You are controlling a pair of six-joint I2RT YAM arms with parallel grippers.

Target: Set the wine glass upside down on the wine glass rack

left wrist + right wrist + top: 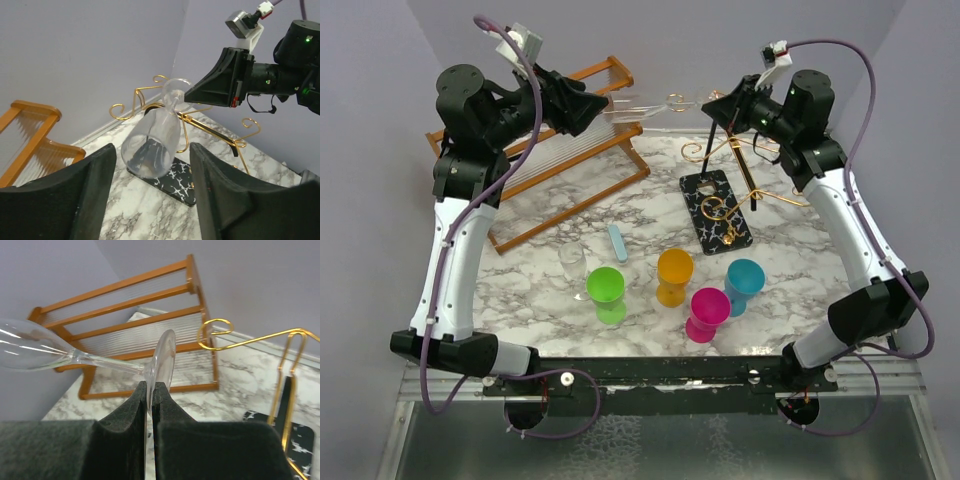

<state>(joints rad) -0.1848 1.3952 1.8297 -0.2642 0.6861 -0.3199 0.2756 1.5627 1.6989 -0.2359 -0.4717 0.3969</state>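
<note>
At the top centre of the overhead view, the wine glass point(638, 103) hangs sideways in the air between both arms. The right claw point(150, 390) pinches the edge of its round foot, while the left claw point(152, 150) is spread around the bowl, apart from it. The wine glass rack point(717, 210) stands right of centre on the table point(790, 270)

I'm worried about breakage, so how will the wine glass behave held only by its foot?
Probably fragile: the wine glass is thin and clear with a slim stem. It may slip or pivot, since the right gripper pinches only the foot's rim while the bowl juts out sideways. The left gripper stands open, giving no support.
</note>
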